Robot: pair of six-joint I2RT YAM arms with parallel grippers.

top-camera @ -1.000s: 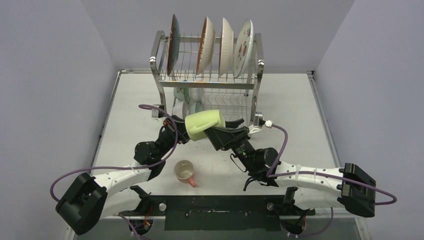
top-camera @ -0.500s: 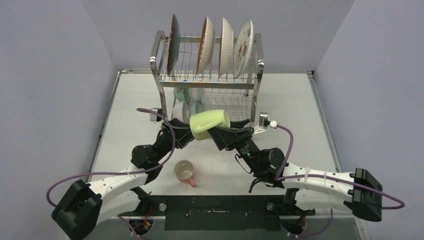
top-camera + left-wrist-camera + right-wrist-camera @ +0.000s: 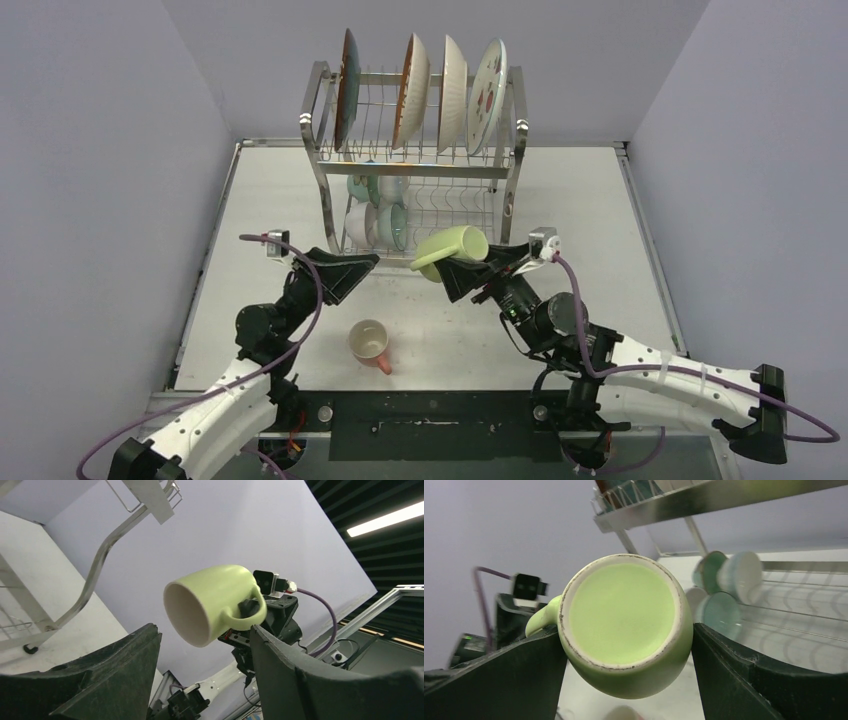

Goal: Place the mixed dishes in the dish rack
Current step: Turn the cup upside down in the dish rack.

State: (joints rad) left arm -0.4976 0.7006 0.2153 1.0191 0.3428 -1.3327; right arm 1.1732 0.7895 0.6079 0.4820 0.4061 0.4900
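Setting: two robot arms reach up from the bottom of the overhead view across a pale table (image 3: 600, 220) with plain walls around it.
Dish rack: a tall steel dish rack (image 3: 312, 150) with two tiers stands at the upper middle of the frame, at the far end of the table.
Plates: four plates (image 3: 410, 90) stand on edge in the top tier. The rightmost is white with red marks.
Bowls: small mint and white bowls (image 3: 375, 215) sit on edge in the left part of the lower tier.
Green mug: the green mug (image 3: 450, 247) is in the air at the centre of the frame, just in front of the rack's lower tier. It is tilted, with its mouth turned to the lower left.
Right gripper: the right gripper (image 3: 468, 265) clamps the green mug. In its wrist view the mug's base (image 3: 621, 612) faces the lens, with a black finger pressed to each side and the handle at the left.
Left gripper: the left gripper (image 3: 355, 275) is left of centre, clear of the mug. Its pincer is spread wide with nothing in it. In its wrist view the mug's mouth shows beyond the fingers (image 3: 125, 665).
Pink mug: the pink mug (image 3: 370, 343) sits on the table at the lower middle, between the arms, mouth toward the camera.
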